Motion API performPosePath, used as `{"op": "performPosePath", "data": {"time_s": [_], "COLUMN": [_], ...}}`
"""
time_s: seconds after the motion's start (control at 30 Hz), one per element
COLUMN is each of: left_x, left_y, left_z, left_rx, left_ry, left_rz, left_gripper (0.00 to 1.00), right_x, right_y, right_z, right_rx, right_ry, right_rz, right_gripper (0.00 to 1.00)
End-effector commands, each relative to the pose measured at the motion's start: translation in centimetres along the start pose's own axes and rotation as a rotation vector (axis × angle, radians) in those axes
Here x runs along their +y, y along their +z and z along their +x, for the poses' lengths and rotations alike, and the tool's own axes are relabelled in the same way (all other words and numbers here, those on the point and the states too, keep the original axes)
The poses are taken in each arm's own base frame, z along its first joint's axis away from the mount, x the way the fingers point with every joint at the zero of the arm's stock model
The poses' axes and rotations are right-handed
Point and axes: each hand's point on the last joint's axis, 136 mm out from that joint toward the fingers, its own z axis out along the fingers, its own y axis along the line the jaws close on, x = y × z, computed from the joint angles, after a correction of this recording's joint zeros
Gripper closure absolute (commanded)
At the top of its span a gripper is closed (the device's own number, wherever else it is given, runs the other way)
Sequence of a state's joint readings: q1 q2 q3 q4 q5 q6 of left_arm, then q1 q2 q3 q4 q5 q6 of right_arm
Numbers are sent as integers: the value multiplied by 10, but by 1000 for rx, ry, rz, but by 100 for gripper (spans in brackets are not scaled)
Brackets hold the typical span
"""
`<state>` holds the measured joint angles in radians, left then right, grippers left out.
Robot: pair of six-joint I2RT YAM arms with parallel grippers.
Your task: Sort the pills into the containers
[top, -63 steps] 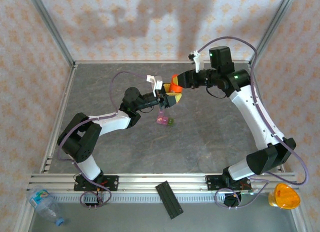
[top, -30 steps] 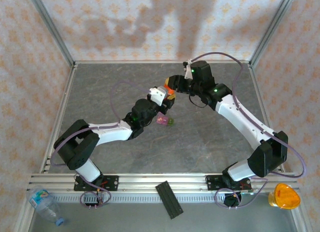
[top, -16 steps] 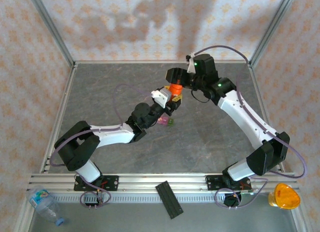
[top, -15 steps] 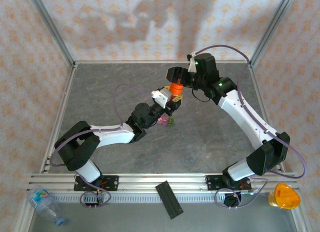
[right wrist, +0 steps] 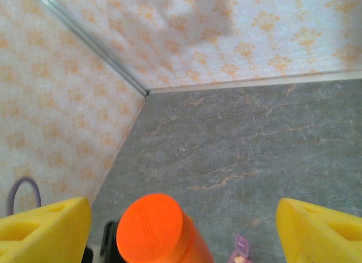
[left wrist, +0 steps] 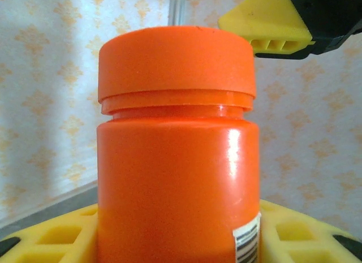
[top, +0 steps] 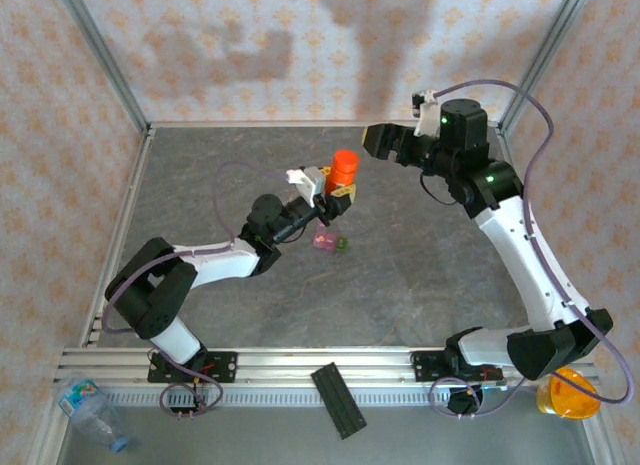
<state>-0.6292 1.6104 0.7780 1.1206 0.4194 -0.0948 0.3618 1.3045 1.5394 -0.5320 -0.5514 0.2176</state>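
Evidently the sorting had barely begun. The left gripper (top: 337,192) was clamped around the lower body of the orange bottle (top: 345,168), holding it above the table (top: 420,245) near the middle of the far half. Its cap (left wrist: 175,62) was still seated on the neck, so nothing could yet be poured. The right gripper (top: 376,142) stood just to the right of the bottle and a little farther back, clear of it. In the right wrist view its yellow fingers (right wrist: 42,229) were spread wide with nothing touching them, and the cap's round top sat low between them.

The containers (top: 331,242) lay on the table just nearer than the bottle, untouched by either arm. No loose pill could be made out, and whether any box held one was too small to tell. Judged from this, uncapping, pouring and placing all remained.

The bottle stood upright with its long axis vertical and its cap pointing up. The little cluster's long axis ran left to right, with the pink boxes on the left and the dark green one at the right end. Which way their openings faced could not be told.
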Motion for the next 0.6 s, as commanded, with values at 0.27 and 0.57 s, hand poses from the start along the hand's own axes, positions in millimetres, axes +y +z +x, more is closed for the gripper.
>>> {"op": "performPosePath", "data": {"time_s": [0.27,0.57], "left_x": [-33,-39], "left_y": [3,7], "left_z": [-57,-55], "left_rx": [-66,-40], "left_ry": [-198,-243], "left_rz": [379,435], "left_gripper": [100,100], "right_x": [34,40], "right_y": [0,8], "right_z": [19,21], "right_rx": [178,214], "right_ry": [-219,-211], "right_rz": [-205,-265], "right_gripper": [17,18]}}
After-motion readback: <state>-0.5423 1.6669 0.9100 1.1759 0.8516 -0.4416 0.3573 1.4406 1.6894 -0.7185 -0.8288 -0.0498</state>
